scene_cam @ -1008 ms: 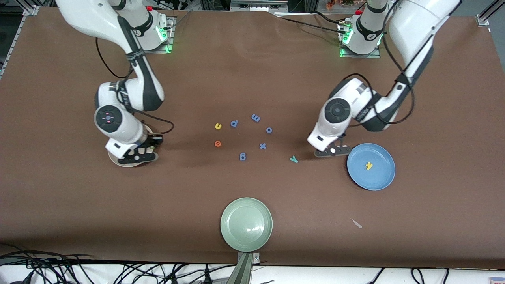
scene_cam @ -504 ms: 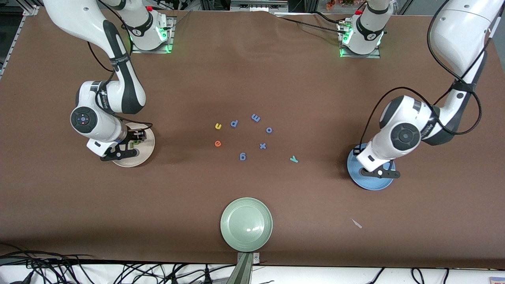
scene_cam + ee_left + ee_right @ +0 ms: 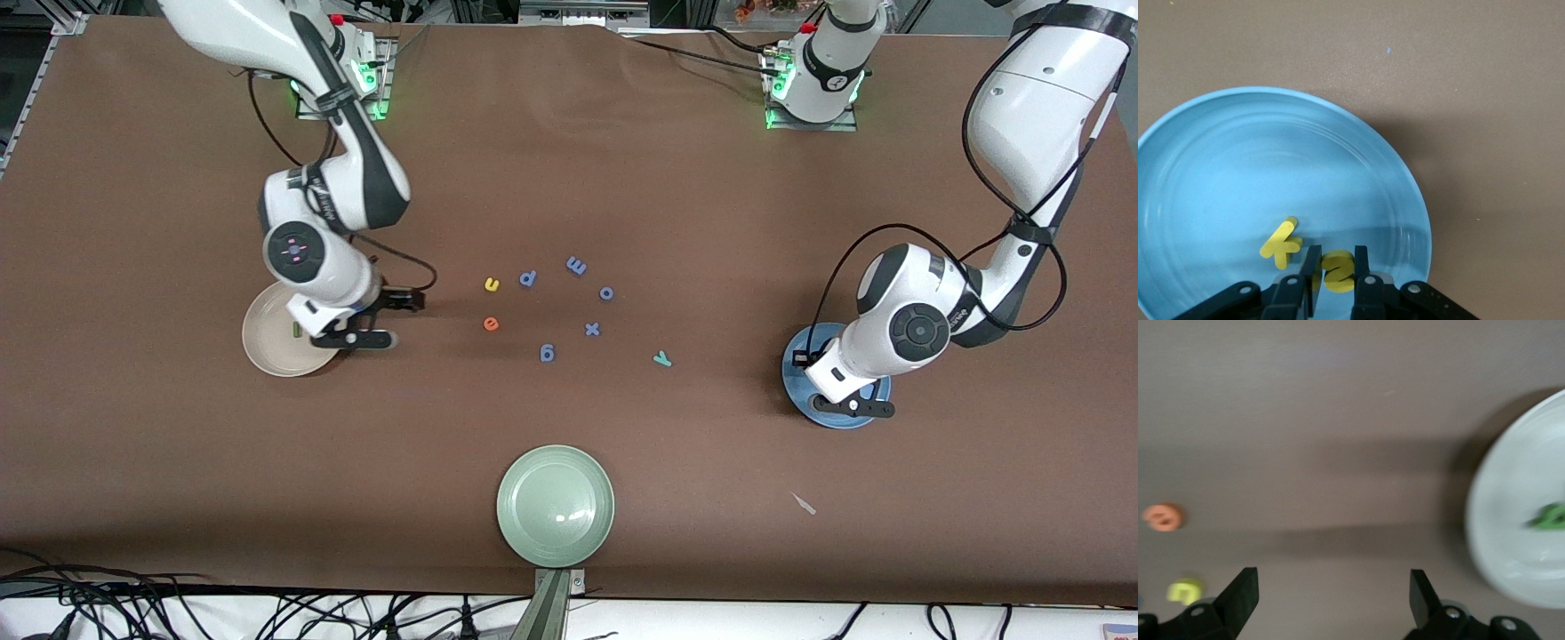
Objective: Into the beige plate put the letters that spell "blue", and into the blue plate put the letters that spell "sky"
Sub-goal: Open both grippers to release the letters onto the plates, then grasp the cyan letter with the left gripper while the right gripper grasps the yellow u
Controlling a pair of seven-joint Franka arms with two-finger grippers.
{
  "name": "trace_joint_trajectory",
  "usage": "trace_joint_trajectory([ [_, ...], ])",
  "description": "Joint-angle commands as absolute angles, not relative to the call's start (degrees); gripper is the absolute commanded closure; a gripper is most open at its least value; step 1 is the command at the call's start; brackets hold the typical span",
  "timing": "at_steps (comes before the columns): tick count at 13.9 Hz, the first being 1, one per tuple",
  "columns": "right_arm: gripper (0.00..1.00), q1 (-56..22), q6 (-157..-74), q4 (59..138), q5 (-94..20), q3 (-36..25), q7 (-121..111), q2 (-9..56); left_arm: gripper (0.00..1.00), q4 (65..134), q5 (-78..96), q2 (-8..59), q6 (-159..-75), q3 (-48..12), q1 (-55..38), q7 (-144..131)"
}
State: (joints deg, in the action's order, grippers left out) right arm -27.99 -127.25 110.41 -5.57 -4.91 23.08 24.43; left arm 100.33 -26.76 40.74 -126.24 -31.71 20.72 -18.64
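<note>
The left end effector (image 3: 1336, 277) pinches a yellow "s" (image 3: 1337, 270) low over the blue plate (image 3: 1218, 167), beside the yellow "k" (image 3: 1281, 244). The right end effector (image 3: 1331, 590) hangs spread over bare desk (image 3: 569, 178) beside the beige plate (image 3: 267, 342), whose blurred green letters (image 3: 1550, 515) are partly cut off.

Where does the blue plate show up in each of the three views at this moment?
Front view: the blue plate lies at the left arm's end of the table, mostly covered by the left gripper.
Left wrist view: it fills most of the picture, with the yellow k lying in it.
Right wrist view: not in it.
Shared landmark: the left gripper over the plate, its fingers either side of the yellow s.
</note>
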Motion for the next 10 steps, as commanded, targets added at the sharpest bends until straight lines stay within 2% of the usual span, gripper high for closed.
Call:
trace_joint_trajectory([
  [1, 0.0, -28.8, -128.5, 109.5, -6.2, -1.9, 31.7, 25.2, 0.0, 98.8, -28.8, 40.1, -125.4, -32.3, 20.2, -18.2],
  [5, 0.0, -34.8, -133.9, 110.3, -6.2, -1.8, 45.0, 27.2, 0.0, 96.2, -27.5, 38.4, -121.5, -37.2, 18.3, -20.8],
  [10, 0.0, -38.5, -141.5, 114.9, -6.2, -1.8, 50.7, 28.5, 0.0, 90.1, -25.4, 42.5, -121.2, -36.3, 5.4, -40.6],
])
